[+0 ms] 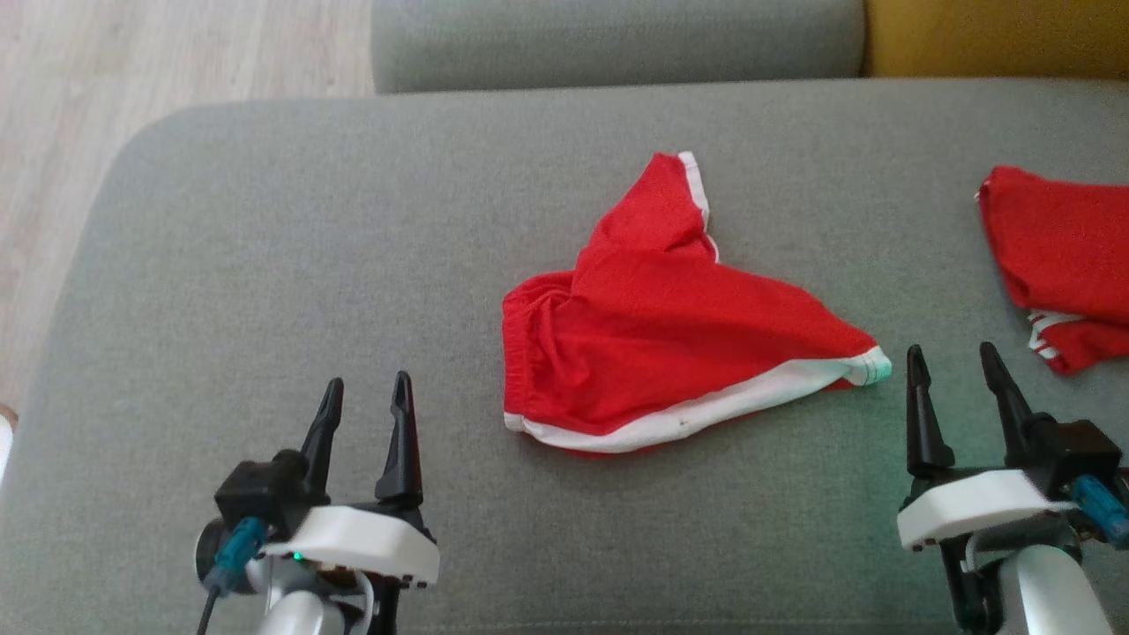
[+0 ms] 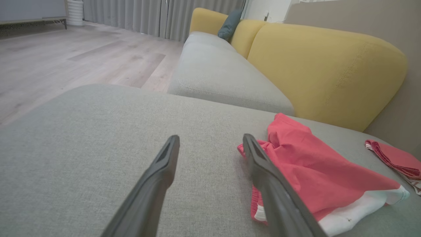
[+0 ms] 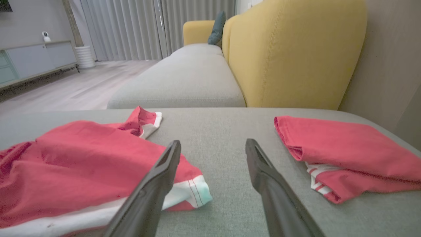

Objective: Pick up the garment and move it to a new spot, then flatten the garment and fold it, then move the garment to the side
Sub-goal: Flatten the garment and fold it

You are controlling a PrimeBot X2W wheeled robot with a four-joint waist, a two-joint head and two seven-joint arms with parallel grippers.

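1. Seen from above in the head view, the red shorts (image 1: 670, 335) lie crumpled in a rough triangle at the middle of the grey seat cushion (image 1: 309, 220). The white-trimmed hem faces the near edge and the gathered waistband is at the left.
2. The left gripper (image 1: 369, 386) hovers to the near left of the shorts, its two dark tapered fingers spread wide with nothing between them.
3. The right gripper (image 1: 951, 351) sits just right of the hem's white corner, jaws equally wide and empty. Neither fingertip touches the cloth.
4. A folded red garment (image 1: 1058, 256) lies at the far right, apart from the shorts. The right wrist view brings out red-and-white stripes along its near edge.
5. The left wrist view takes in a padded yellow backrest (image 2: 329, 65), a teal pillow (image 2: 230, 24) and pale wood floor (image 2: 65, 56). The right wrist view adds pleated grey curtains (image 3: 131, 26) and a low pale cabinet (image 3: 33, 59).
6. The cushion is coarse woven fabric with rounded corners, and the shorts look soft and wrinkled.
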